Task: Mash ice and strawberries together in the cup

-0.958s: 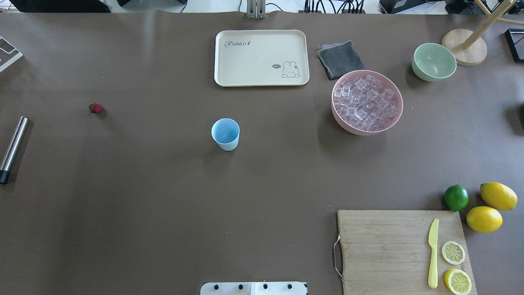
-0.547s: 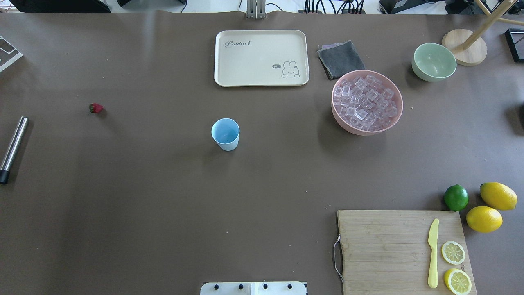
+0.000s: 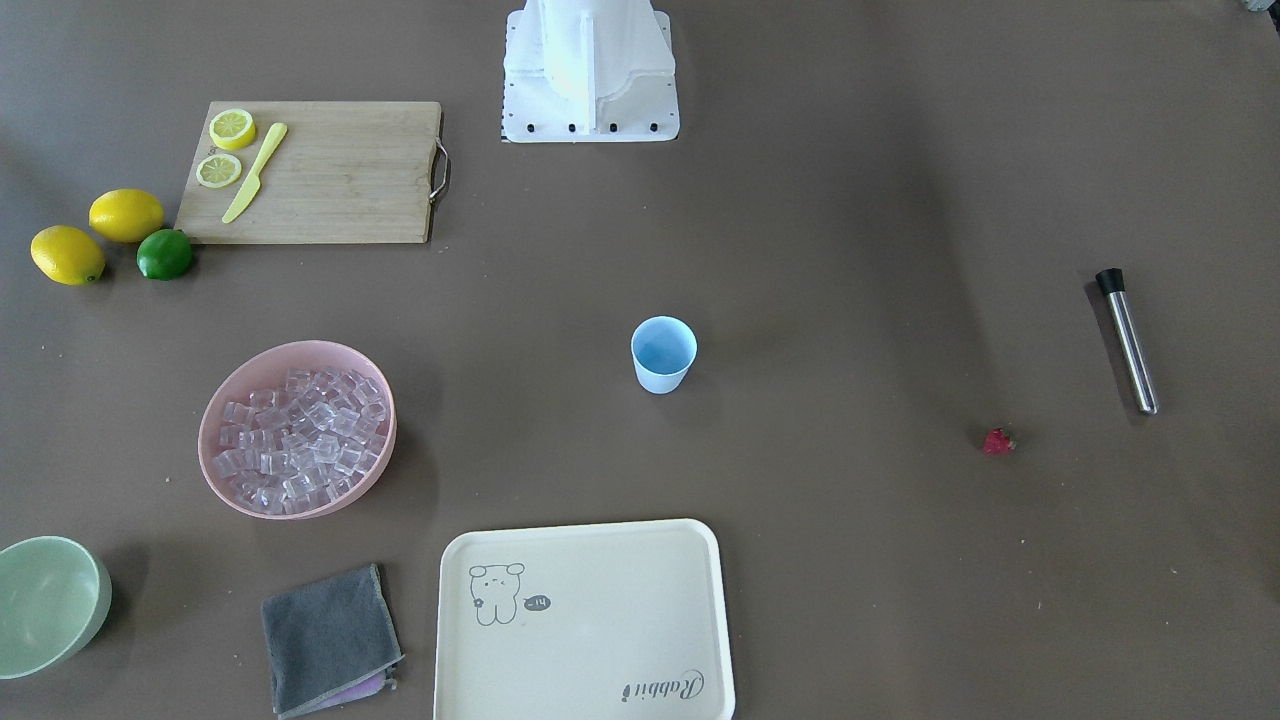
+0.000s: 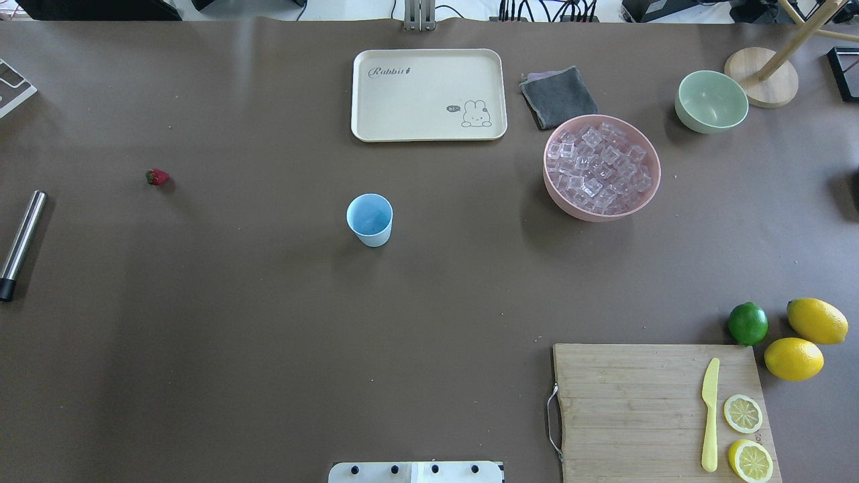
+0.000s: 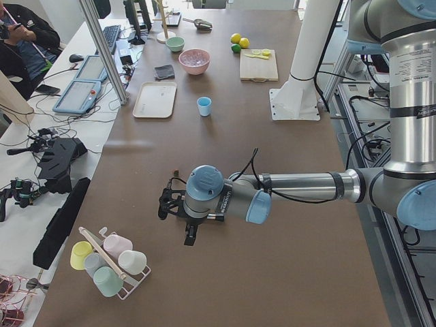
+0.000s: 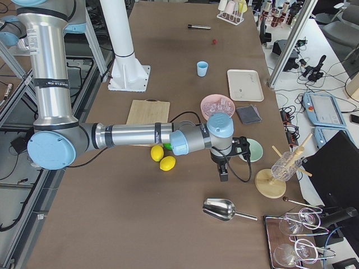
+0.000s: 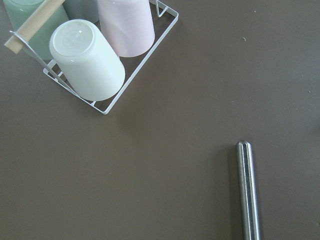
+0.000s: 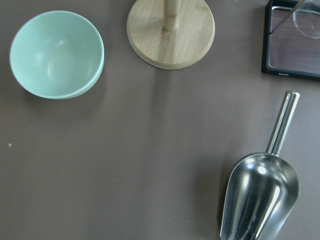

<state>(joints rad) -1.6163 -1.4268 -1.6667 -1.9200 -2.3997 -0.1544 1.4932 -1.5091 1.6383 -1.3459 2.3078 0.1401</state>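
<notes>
We see a matt brown sheet covering the table [image 4: 201,369], a smooth light-blue plastic cup [image 4: 370,220] and clear, glassy ice [image 4: 599,168]. The cutting board [image 4: 624,409] is pale grained wood, the folded cloth [image 4: 558,97] grey and napped; the scoop [image 8: 260,195] is mirror-bright metal, the rod [image 7: 248,190] satin metal.

Overhead: behind robot base [image 4: 416,471], looks fwd/down. Front: opposite side, steep down; both share cup [image 4: 369,220], tray [image 4: 428,94]. Side cams at table [image 4: 201,335] ends, wide, lengthwise. Wrist cams close, straight down.
</notes>
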